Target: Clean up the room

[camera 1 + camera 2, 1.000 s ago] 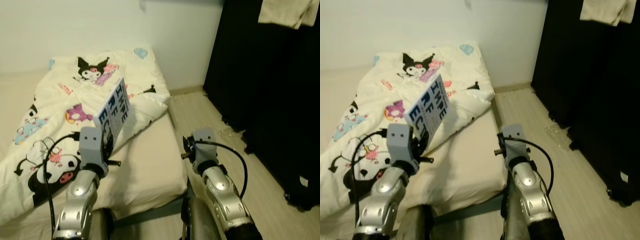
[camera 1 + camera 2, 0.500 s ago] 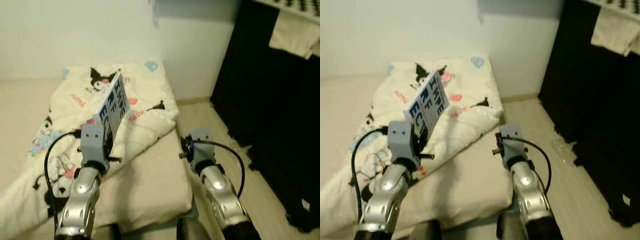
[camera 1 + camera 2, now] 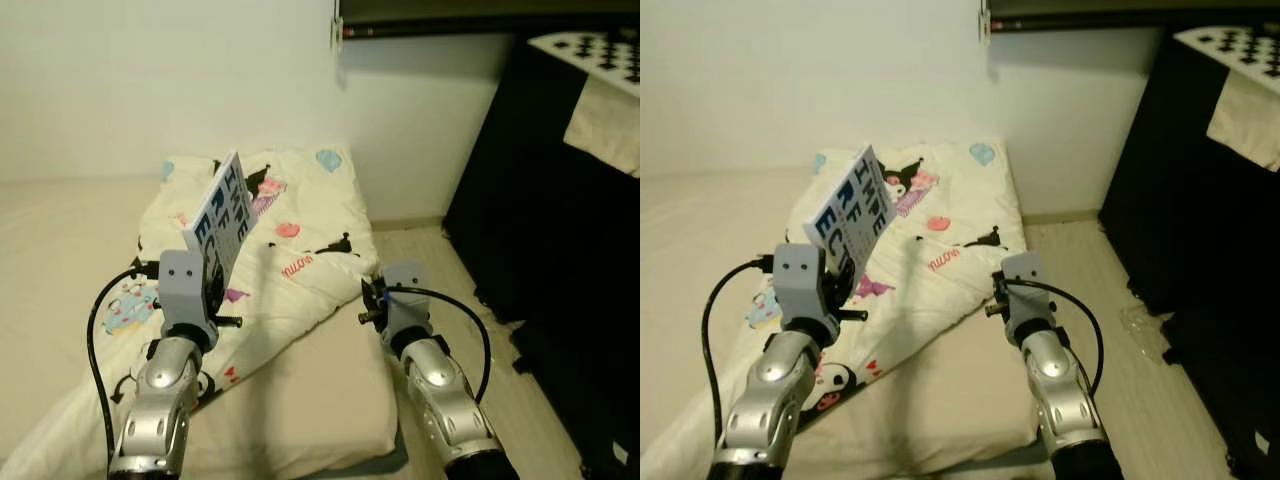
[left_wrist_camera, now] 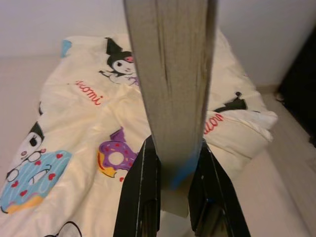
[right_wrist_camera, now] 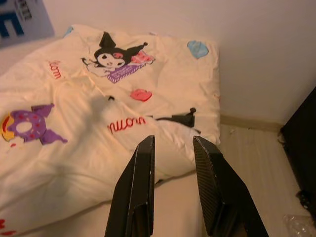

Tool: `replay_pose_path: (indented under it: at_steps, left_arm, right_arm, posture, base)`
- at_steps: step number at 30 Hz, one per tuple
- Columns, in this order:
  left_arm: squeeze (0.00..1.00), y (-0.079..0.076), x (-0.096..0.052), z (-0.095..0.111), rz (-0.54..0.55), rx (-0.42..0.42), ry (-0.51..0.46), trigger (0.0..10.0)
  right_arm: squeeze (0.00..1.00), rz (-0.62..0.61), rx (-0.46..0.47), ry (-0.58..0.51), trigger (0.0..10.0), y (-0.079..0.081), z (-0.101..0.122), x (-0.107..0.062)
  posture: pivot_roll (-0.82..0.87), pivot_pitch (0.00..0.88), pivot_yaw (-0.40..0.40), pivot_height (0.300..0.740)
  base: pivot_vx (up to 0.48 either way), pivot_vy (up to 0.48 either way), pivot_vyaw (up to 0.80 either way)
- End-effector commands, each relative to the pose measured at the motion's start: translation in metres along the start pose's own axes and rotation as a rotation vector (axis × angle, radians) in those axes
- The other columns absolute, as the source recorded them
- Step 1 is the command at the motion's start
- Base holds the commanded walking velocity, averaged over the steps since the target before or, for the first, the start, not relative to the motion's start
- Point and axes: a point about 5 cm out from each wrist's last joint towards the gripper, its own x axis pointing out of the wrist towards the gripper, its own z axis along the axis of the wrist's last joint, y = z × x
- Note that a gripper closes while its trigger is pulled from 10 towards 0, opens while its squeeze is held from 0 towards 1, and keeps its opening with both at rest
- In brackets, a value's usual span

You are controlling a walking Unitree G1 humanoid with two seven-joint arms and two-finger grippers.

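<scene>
The left gripper (image 4: 173, 197) pinches the lower edge of a book (image 3: 222, 215), held up above the cartoon-print duvet (image 3: 300, 260); the left wrist view shows the book's page edge between the black fingers (image 4: 143, 197), while the head views show its blue-lettered cover. The right gripper (image 5: 173, 187) hovers over the mattress (image 3: 320, 400) edge, fingers spread and empty. Beyond stand the white wall (image 3: 150, 90) and, to the right, a dark wardrobe (image 3: 1210, 200)

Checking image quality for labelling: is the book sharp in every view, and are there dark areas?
Eye views: book lettering readable, slightly soft; black wardrobe lacks detail. Left wrist view: book's page edge close and blurred between the left gripper fingers; duvet clear.
</scene>
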Motion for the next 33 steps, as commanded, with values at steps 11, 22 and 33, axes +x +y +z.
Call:
replay_pose_path:
  at_steps: [11,22,33]
  left_arm:
    - [0.00,-0.008,-0.006,-0.004,-0.061,0.015,0.009,10.0]
    - [0.00,0.000,-0.013,-0.014,-0.016,0.012,0.068,10.0]
    - [0.00,-0.001,-0.012,-0.017,0.012,0.034,0.102,10.0]
  right_arm:
    - [0.00,0.010,0.030,0.024,10.0,0.007,-0.008,-0.001]
    - [0.00,0.004,0.035,0.052,10.0,0.008,-0.014,-0.002]
    - [0.00,0.008,0.040,0.061,10.0,0.011,-0.016,-0.001]
  posture:
    - [-0.04,0.113,0.023,0.740]
    - [-0.04,0.118,0.022,0.740]
    - [-0.03,0.118,0.024,0.740]
  base:
    - [0.000,0.000,0.00]
    - [0.000,0.000,0.00]
    - [0.000,0.000,0.00]
